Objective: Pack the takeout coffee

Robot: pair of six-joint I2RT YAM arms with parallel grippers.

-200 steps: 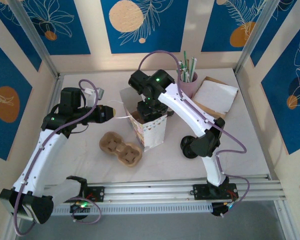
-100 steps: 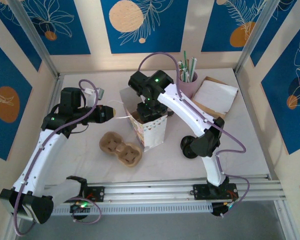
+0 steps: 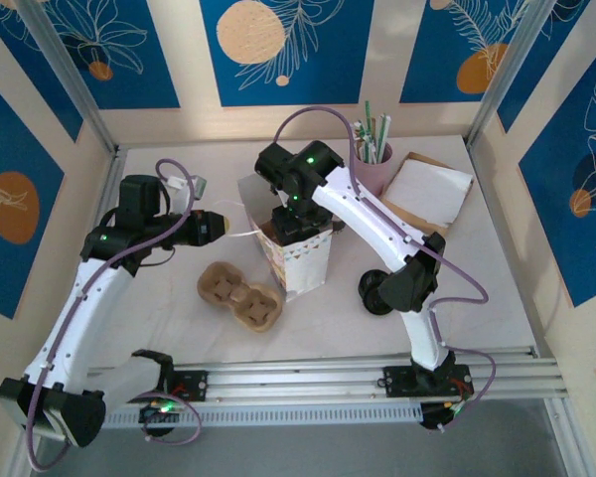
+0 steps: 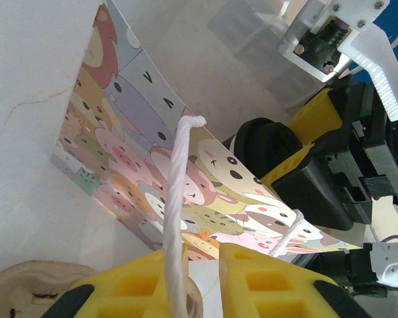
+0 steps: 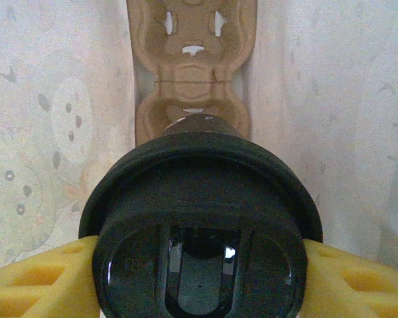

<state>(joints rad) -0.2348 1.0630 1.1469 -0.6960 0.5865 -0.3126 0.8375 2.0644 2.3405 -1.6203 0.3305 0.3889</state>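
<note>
REMOTE PACKING STATION: Above the white table (image 3: 487, 288), my right claw (image 3: 290, 225) stands inside the mouth of an upright paper bag printed with cartoon animals (image 3: 303, 263).

The right wrist camera looks straight down the bag. There the right claw (image 5: 199, 265) grips the takeout coffee (image 5: 202, 212), a small paper cup under a round black plastic lid. One yellow finger (image 5: 33, 281) presses on each side of the lid's rim, so the jaws are spread about as wide as the lid. The takeout coffee hangs inside the bag, between its pale walls and above a brown moulded-cardboard cup carrier (image 5: 192, 73) at the bottom. I cannot tell whether the two touch.

My left claw (image 3: 222, 228) sits to the left of the bag, almost closed on the bag's white twisted-cord handle (image 3: 240, 233). The handle stretches taut from the claw to the bag's rim. In the left wrist view it runs down between that claw's yellow fingers (image 4: 132, 288). Past the bag's edge, the black lid shows with a sliver of white cup beside it.

A second brown cardboard carrier (image 3: 240, 296) lies on the table just beside the bag, on its near left. At the far side stand a pink cup of straws (image 3: 374, 159) and a flat stack of white napkins (image 3: 429, 189).
</note>
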